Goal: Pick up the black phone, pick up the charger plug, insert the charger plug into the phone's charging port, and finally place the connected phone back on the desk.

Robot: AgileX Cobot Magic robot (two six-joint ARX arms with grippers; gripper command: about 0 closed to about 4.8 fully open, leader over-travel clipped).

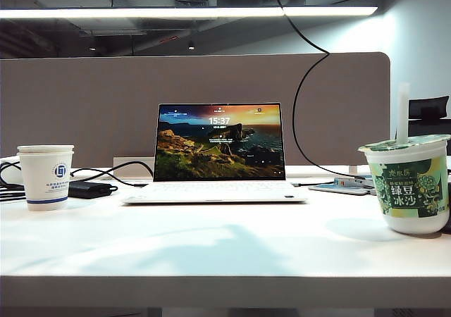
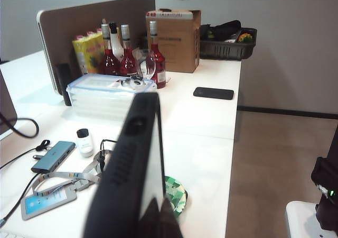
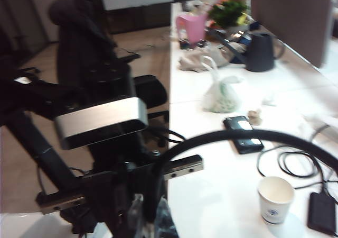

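- Black phone [image 2: 132,164] is in my left gripper [image 2: 153,217]. The jaws are closed tight on its near side.
- In the left wrist view I see the phone from its thin side. Its long way points down, across my jaws, and it is up off the desk [image 1: 225,253].
- I can see the port. It is on the short end that faces my wrist camera.
- My right gripper [image 3: 150,217] is closed too. It holds a thin black cable [image 3: 179,148] that bends up out of the jaws and runs in a big curve over the desk.
- I cannot see the plug tip. It is hidden low by my right jaws, so I cannot tell which way it points.
- Neither gripper shows in the exterior view. That view shows only the desk with a laptop [image 1: 218,155] and two cups.
- The right wrist view shows part of the other arm, so I cannot tell if my two hands are well apart.
- I think I am at the joining step. Both things are picked up, and the plug is not in yet.
- The plug has to line up with the phone's long way and slide into the short end. I think the right arm must bring it to the phone, and a small tilt could make it miss.
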